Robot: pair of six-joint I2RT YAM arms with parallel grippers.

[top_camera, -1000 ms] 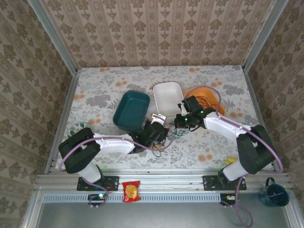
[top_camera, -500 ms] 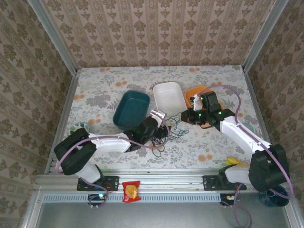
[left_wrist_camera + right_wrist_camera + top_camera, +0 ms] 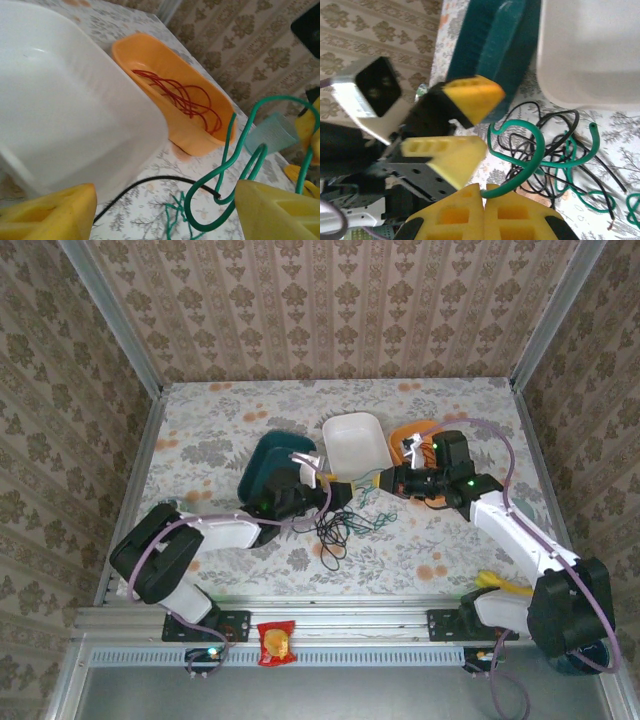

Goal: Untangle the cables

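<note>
Right gripper first: my two yellow fingers are pressed together, pinching the green cable right at the tips. From that pinch the wire rises in a hooked arch towards the teal bin, then curls back down to the table. My left gripper hangs facing it with fingers spread wide. A green loop stands upright in that gap, close against my right-hand finger; I cannot tell whether they touch. From above, the green strand slants from my right fingers down to the heap between my grippers, just in front of the white bin. The black cables lie there in loose loops on the table, one long loop trailing towards my bases. The red cable sits apart, coiled lengthwise inside the orange bin.
</note>
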